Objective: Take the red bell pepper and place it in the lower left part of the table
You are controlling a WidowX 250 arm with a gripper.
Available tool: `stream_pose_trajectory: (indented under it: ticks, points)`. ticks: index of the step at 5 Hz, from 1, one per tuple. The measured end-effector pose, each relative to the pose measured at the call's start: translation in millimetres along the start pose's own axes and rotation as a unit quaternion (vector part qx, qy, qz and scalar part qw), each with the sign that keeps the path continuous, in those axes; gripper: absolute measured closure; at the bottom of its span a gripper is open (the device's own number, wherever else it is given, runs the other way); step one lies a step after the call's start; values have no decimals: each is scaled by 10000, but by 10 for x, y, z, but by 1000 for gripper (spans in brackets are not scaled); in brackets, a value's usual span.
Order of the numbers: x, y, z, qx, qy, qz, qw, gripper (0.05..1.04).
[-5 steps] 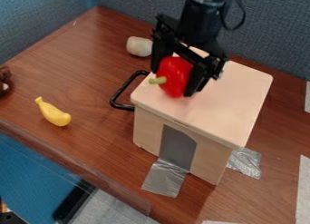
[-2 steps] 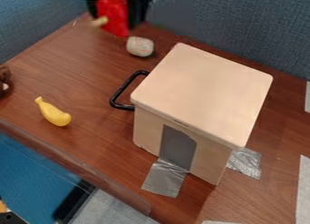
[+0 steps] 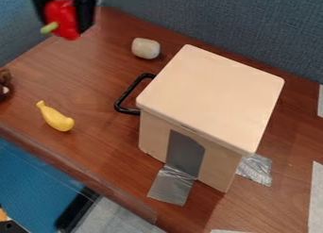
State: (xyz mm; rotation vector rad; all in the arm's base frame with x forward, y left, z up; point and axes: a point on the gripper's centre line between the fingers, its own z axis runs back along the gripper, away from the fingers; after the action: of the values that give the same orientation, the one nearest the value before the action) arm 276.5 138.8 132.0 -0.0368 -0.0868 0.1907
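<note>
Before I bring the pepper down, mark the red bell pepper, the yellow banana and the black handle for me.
Red bell pepper (image 3: 62, 19): camera view, on its red body.
Yellow banana (image 3: 57, 120): camera view, mid-body.
Black handle (image 3: 129, 93): camera view, on its long bar.

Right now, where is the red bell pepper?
In the camera view, the red bell pepper is at the upper left, held in the gripper, up and to the left of the pale, rounded object.
</note>
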Motion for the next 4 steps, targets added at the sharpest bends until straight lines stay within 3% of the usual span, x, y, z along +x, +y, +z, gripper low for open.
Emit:
stream_pose_trajectory:
  ticks: [2, 4]
  points:
    - [-172, 337, -660, -113, -10, 77, 9999, 195]
    - [-158, 534, -1217, -173, 248, 504, 9983, 195]
